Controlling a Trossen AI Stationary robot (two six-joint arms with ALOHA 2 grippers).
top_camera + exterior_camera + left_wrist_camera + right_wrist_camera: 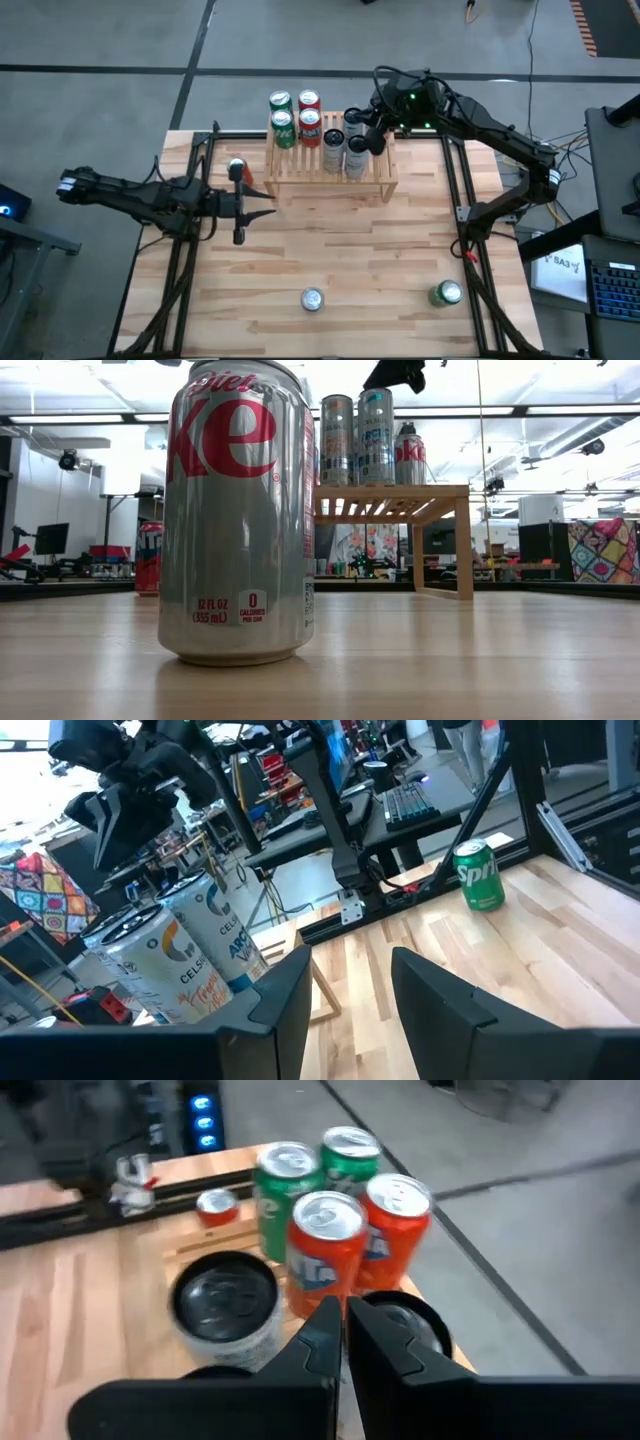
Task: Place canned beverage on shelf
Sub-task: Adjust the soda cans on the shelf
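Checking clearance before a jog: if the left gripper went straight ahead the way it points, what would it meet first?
Probably nothing: the left gripper points across bare table, passing in front of the shelf. Depth is uncertain.

Robotics lab or workshop, wooden desk (330, 250) on a grey concrete floor (100, 40) with taped lines, strip ceiling lights (560, 408), monitor (50, 538) and keyboard (408, 802) on side benches (cables trailing), laptop (610, 285) beside the rig
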